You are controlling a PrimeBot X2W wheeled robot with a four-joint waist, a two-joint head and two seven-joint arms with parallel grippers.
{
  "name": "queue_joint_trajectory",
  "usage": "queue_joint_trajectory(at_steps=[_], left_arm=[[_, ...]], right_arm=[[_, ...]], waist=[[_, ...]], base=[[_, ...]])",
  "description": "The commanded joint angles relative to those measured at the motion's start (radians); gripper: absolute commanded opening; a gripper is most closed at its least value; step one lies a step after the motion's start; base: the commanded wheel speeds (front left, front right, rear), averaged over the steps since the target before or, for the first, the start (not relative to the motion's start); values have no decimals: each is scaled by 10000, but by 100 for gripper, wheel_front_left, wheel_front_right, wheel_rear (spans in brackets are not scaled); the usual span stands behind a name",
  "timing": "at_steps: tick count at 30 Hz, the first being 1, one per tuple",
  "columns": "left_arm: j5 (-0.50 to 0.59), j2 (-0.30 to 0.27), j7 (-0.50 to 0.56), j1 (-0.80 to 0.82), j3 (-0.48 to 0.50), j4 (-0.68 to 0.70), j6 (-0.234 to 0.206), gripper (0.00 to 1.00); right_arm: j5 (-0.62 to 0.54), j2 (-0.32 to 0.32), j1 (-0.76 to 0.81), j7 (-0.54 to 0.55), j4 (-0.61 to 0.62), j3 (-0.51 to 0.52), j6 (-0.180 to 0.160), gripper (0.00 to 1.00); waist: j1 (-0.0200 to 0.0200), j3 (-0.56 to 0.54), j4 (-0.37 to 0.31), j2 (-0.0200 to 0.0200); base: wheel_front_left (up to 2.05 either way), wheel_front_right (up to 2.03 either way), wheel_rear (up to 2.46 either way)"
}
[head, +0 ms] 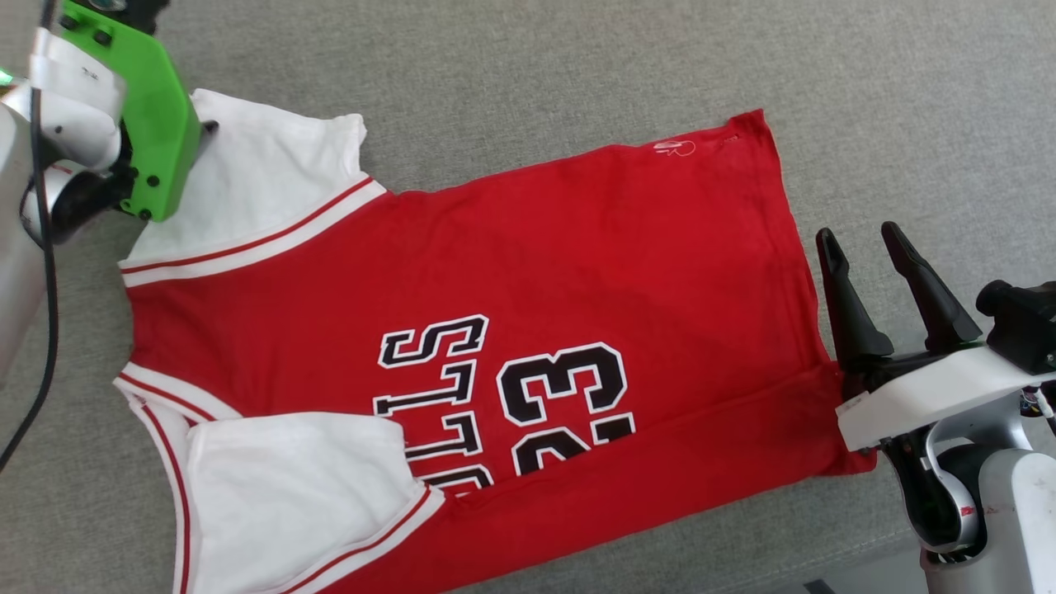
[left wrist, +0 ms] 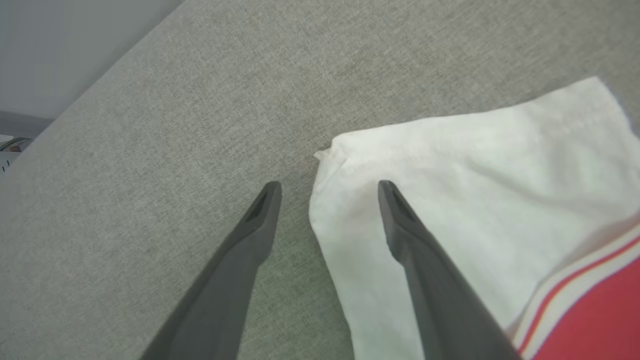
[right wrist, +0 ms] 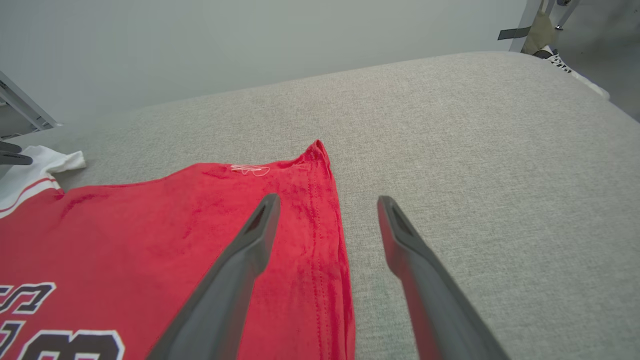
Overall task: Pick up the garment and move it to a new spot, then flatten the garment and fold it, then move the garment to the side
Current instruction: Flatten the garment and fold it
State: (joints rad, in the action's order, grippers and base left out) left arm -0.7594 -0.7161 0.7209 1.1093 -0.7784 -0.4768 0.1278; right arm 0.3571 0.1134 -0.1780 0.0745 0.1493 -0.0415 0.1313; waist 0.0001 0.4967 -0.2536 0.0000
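**Now the far side: half folded, both grippers poised at the edges**

Nearest the robot, the long near edge of the garment (head: 528, 272) lies turned over onto its front. The near sleeve (head: 297, 487) rests on the lettering (head: 433, 388), and a crease (head: 726, 388) runs toward the hem (head: 796, 272), crossing the lower part of the number 23 (head: 569, 396). I judge the flattening done and the folding begun, with the near third in.

The right gripper (head: 858, 235) hangs by the hem, its jaws wide apart and holding nothing. In its wrist view one finger is over red cloth and the other over the grey cushion (head: 577, 66), so it straddles the hem edge. The tips do not touch the fabric.

Farther off, the rest of the garment lies flat, collar end to the left and hem to the right. At the far left, the left gripper (left wrist: 327, 187) is also spread wide and empty. It straddles the edge of the far sleeve (left wrist: 450, 190), with one finger over white cloth and the other over bare cushion.

As I read it, the next move calls for each gripper to close on the far edge, at the sleeve and at the far hem corner (head: 755, 124). They would then carry it toward the robot together and level, so the fold lands straight.
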Motion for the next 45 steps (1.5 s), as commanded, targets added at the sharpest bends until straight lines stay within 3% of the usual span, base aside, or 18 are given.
queue_joint_trajectory(at_steps=[1, 9, 10, 15, 27, 36, 45], left_arm=[[-31, -78, -100, 257, -52, -156, 27, 100], [-310, 22, -88, 300, -65, -1280, 23, 100], [-469, 86, 35, 248, -67, -1410, 24, 0], [-1054, 378, 453, 51, -130, -1530, 26, 0], [-1000, 834, -1914, -317, 174, -1178, -77, 0], [-1109, 788, -2547, -1141, 273, 530, -545, 0], [-1077, 45, -2180, -2138, 319, 3888, -1709, 0]], right_arm=[[111, -27, -205, -79, -47, -50, -6, 100], [28, -10, -394, -172, -226, -109, -6, 100], [26, -3, -416, -171, -239, -123, -6, 100], [11, 30, -437, -161, -314, -128, -6, 100], [-64, 634, -278, 502, -480, 4, -6, 100], [132, 1787, -642, 3336, -674, -45, -6, 100], [913, 2966, -2269, 5964, -1313, -319, -6, 100]], waist=[[-1, 267, -225, 0], [-1, 423, -334, 0], [-1, 421, -328, 0], [-1, 339, -216, 0], [-1, -771, 442, 0], [-1, -1535, 1383, 0], [-1, -1210, 2228, 0]], base=[[0, 0, 0], [0, 0, 0], [0, 0, 0], [0, 0, 0], [0, 0, 0], [0, 0, 0], [0, 0, 0]])
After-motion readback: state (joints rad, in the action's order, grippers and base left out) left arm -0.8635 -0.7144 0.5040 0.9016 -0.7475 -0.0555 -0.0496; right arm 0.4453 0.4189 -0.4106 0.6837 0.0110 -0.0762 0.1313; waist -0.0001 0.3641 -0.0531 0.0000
